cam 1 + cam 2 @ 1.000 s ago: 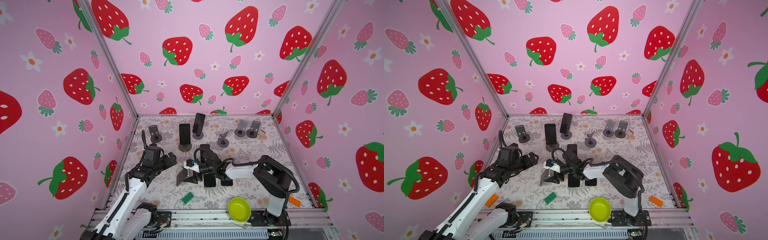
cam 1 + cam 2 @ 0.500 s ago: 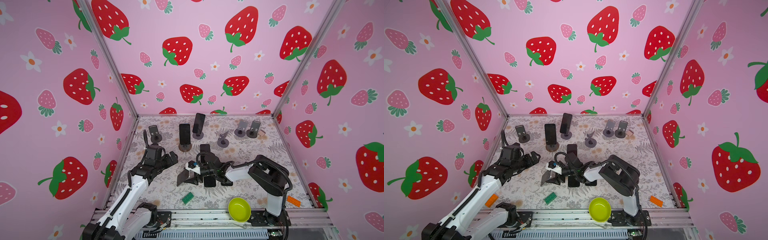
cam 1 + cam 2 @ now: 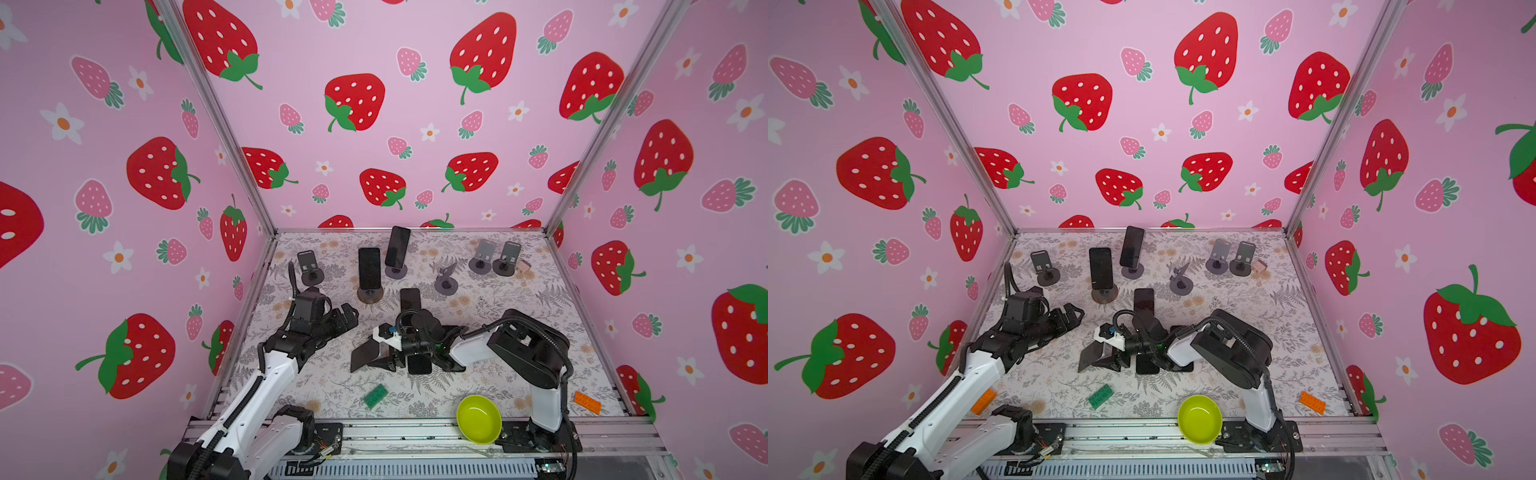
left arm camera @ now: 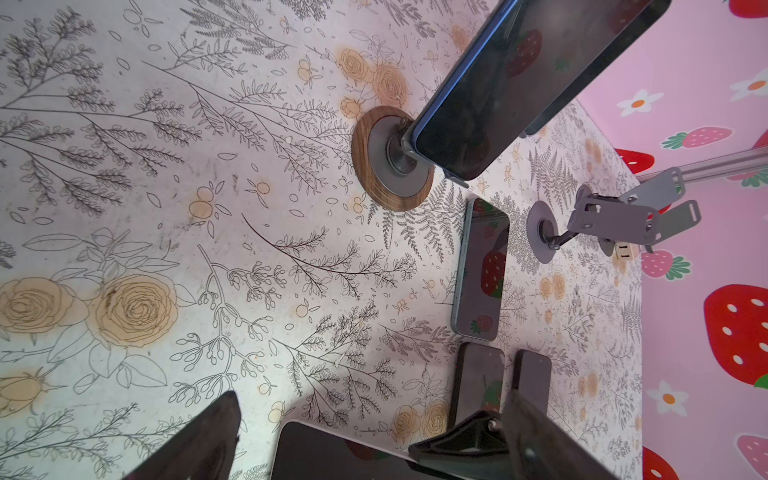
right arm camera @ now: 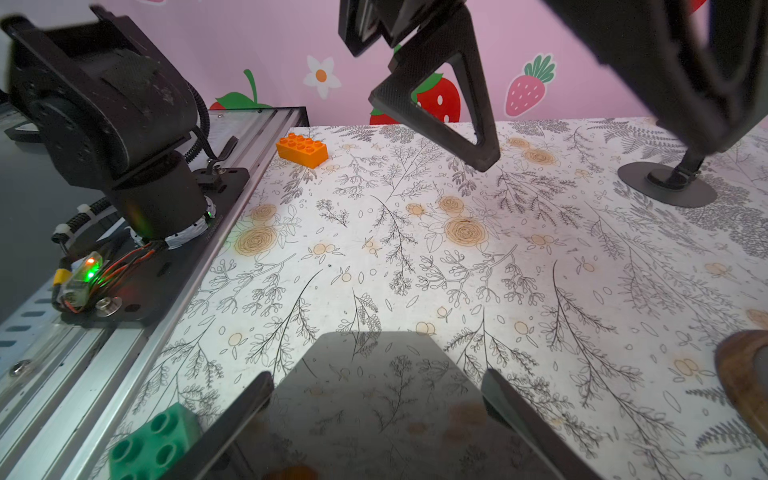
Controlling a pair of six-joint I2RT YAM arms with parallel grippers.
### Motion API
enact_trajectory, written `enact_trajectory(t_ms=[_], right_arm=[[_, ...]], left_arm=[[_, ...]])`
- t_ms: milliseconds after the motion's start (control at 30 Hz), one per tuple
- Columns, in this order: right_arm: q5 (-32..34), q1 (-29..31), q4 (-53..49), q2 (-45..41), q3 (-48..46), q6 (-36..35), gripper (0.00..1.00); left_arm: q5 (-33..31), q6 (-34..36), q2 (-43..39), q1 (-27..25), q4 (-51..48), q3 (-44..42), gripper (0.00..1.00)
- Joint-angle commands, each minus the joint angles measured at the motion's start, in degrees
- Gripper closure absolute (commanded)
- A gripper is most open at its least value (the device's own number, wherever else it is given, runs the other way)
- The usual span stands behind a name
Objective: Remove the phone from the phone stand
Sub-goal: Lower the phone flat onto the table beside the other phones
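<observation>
The right gripper (image 5: 376, 380) clamps a dark phone (image 5: 374, 428) by its edges, tilted low over the floral table (image 3: 519, 299) near phones lying flat (image 3: 410, 298), apparently to lay it down, while the left gripper (image 3: 347, 317) hangs spread and empty near another phone (image 3: 369, 268) on its stand (image 3: 370, 294).

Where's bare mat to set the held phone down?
Free: mat between the empty grey stands and right arm's elbow; also between green brick and yellow bowl. Crowded: around the right gripper holding the phone, flat phones beside it.
</observation>
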Motion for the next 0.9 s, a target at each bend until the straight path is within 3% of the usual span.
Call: enact_trajectory(t_ms=[0, 867], right_arm=[[0.01, 0.42, 0.75, 1.96, -0.97, 1.11, 0.26], [2.54, 0.65, 0.96, 8.06, -1.24, -0.53, 0.26]], left_arm=[[0.26, -0.81, 0.10, 0.30, 0.79, -0.60, 0.01], [0.24, -2.04, -0.75, 0.32, 2.71, -3.09, 0.01]])
